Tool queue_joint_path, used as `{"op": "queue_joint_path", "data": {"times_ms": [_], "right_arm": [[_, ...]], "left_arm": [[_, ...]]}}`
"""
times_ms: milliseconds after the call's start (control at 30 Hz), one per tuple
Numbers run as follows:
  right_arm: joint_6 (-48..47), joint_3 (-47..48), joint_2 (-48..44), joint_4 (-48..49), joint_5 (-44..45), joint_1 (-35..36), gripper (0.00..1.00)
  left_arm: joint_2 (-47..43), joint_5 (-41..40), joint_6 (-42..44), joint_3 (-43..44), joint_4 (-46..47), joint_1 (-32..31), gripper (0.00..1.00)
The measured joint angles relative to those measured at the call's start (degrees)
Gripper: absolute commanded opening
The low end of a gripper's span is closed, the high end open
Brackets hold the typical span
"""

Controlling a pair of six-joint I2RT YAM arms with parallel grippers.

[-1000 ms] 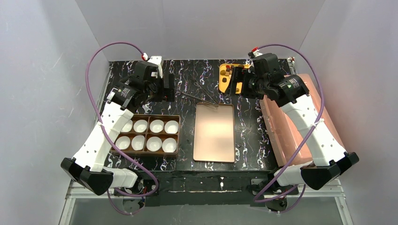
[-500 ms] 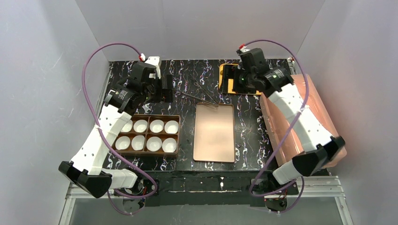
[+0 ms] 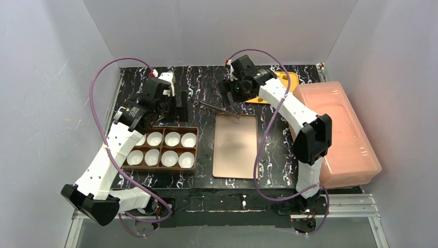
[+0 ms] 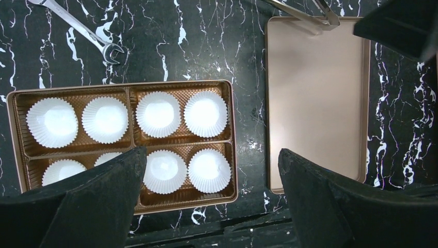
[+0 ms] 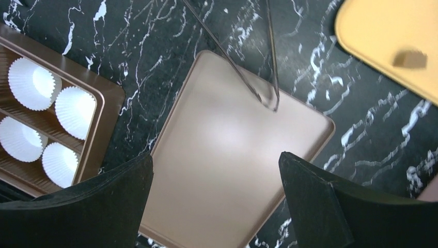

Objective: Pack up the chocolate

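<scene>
One tan chocolate chunk (image 5: 410, 58) lies on the yellow board (image 5: 382, 31) in the right wrist view. In the top view the right arm hides most of that board (image 3: 287, 80), but some chocolate shows there. The brown box (image 3: 192, 129) holds several empty white paper cups (image 3: 172, 138); it also shows in the left wrist view (image 4: 231, 134). My left gripper (image 3: 179, 105) is open and empty, above the box's far right corner (image 4: 212, 155). My right gripper (image 3: 229, 91) is open and empty, above the copper lid's far end (image 5: 217, 157).
The flat copper lid (image 3: 236, 146) lies mid-table. Metal tongs (image 3: 217, 106) lie at its far edge, tips on the lid (image 5: 268, 98). A wrench (image 4: 77, 26) lies beyond the box. A large pink plastic bin (image 3: 335, 132) fills the right side.
My right arm has swung left, from over the yellow board to above the tongs and the lid's far end, uncovering part of the board. My left gripper shifted slightly nearer the box.
</scene>
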Motion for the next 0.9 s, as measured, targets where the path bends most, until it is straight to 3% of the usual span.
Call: {"op": "queue_joint_path", "data": {"times_ms": [567,900], "right_arm": [[-17.4,11.7,21.7,6.4,-6.3,-0.1,1.00],[-20.2,13.9,25.6,7.8,-6.3,-1.4,1.00]], "left_arm": [[0.5,0.4,-0.3,3.5,-4.8,1.5,0.99],[0.5,0.5,-0.1,6.3,-7.9,1.5,1.00]]}}
